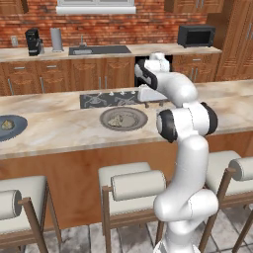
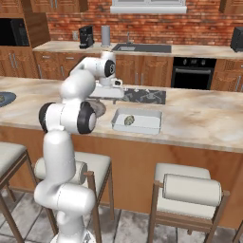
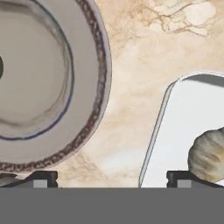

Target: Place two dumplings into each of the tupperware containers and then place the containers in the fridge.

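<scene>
A tupperware container [image 2: 142,127], a shallow pale tray, lies on the marble island with one dumpling [image 2: 129,120] in it. In the hand view its corner [image 3: 183,113] and that dumpling [image 3: 209,155] sit at the lower right. The round grey plate [image 1: 141,114] beside it holds more dumplings [image 1: 120,120]. My gripper [image 3: 113,179] hangs open over the bare counter between the plate [image 3: 87,65] and the container, nothing between its fingers. It also appears above the island in the base views [image 1: 153,104] [image 2: 110,98]. The fridge is out of view.
A dark blue plate [image 1: 15,129] with food sits at the island's far left. A cooktop [image 2: 144,96] lies behind the container. Stools [image 1: 129,190] line the island's near side. On the back counter are a sink [image 1: 99,50], a coffee machine [image 1: 32,41] and a black microwave [image 1: 195,35].
</scene>
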